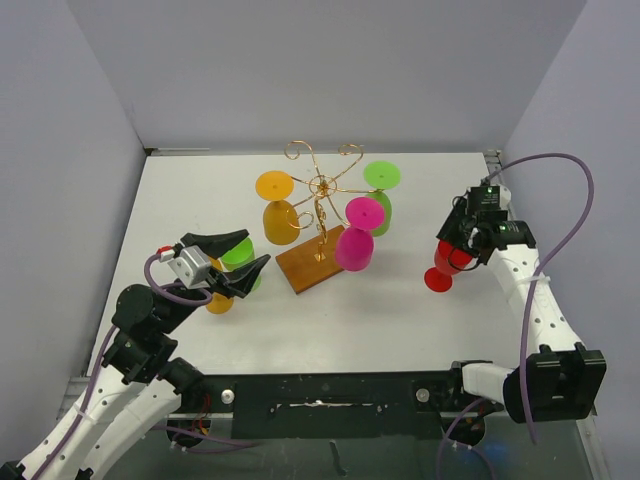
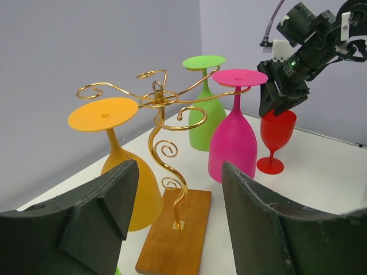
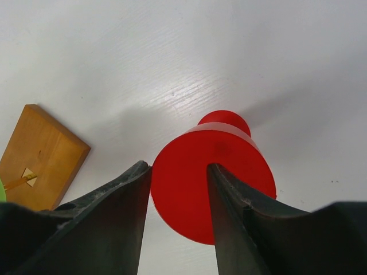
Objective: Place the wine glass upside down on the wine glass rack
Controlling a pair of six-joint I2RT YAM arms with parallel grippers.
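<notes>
Fingers on the right [image 3: 109, 217] are held spread just over the rim of the red glass [image 1: 447, 262], set upright on the desk [image 1: 400, 320] apart from the rack [image 1: 308, 270], presumably for gripping and inverting; the left fingers [image 2: 97, 212] are spread and empty.

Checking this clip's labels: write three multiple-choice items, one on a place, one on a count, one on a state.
1. Where is the red wine glass? A hanging on a wire arm; B upright on the table, right of the wine glass rack; C in the left tool.
2. How many glasses hang upside down on that rack? A one; B three; C five.
3. The left tool is: A open; B shut on a glass; C out of view.
Key: 1 B, its foot rests on the table; 2 B, orange glass, green glass, magenta glass; 3 A, its fingers stand wide apart.
</notes>
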